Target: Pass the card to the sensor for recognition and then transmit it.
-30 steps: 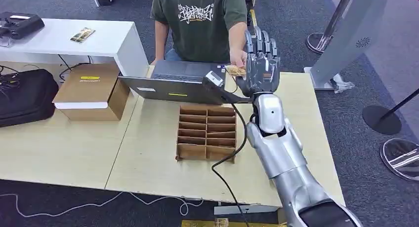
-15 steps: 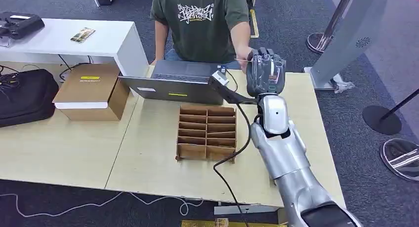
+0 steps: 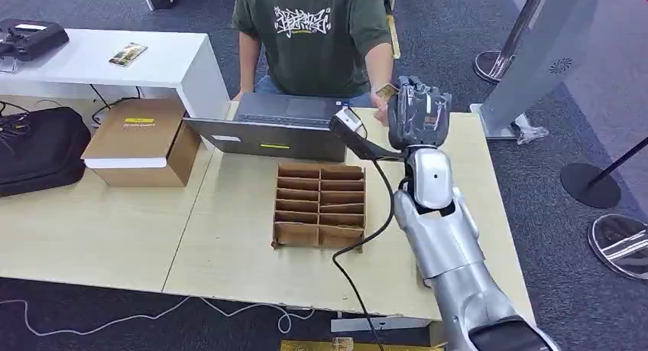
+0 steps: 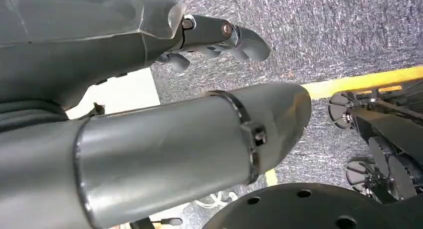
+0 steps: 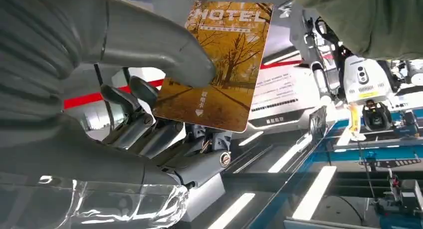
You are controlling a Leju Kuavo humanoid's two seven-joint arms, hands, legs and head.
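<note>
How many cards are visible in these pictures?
2. One hotel card is pinched in the right robot hand, near the person. Another card lies on the white table. Others may be hidden.

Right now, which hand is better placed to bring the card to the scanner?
The right hand. Its thumb and fingers already pinch the card, raised close beside the person's hand. The left hand hangs over the carpet, holding nothing.
</note>
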